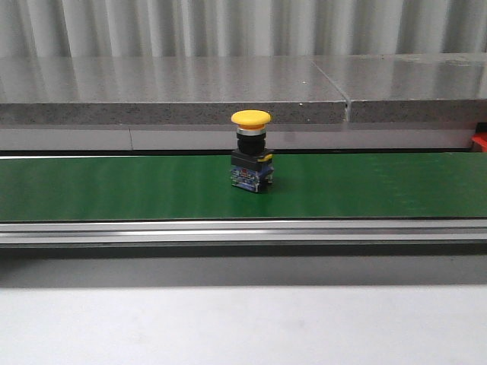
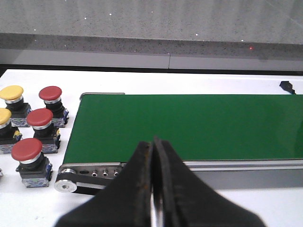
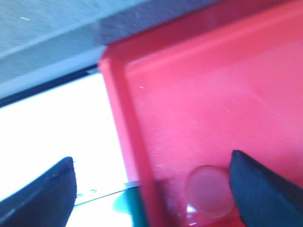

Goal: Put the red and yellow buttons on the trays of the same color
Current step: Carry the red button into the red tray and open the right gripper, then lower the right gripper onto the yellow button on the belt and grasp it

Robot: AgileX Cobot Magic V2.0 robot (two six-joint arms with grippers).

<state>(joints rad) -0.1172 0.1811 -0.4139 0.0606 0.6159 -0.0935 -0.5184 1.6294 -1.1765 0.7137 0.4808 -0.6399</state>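
Yellow button (image 1: 251, 150) stands upright on the green conveyor (image 1: 114, 186), ungrasped. Left end effector (image 2: 152, 156) clenched, empty; right end effector (image 3: 151, 182) released over the red tray (image 3: 213, 104). Next: grasp it for a yellow tray, none in view.

Closed left hand (image 2: 152, 156) above green belt (image 2: 189, 125), buttons (image 2: 33, 135) beside it.
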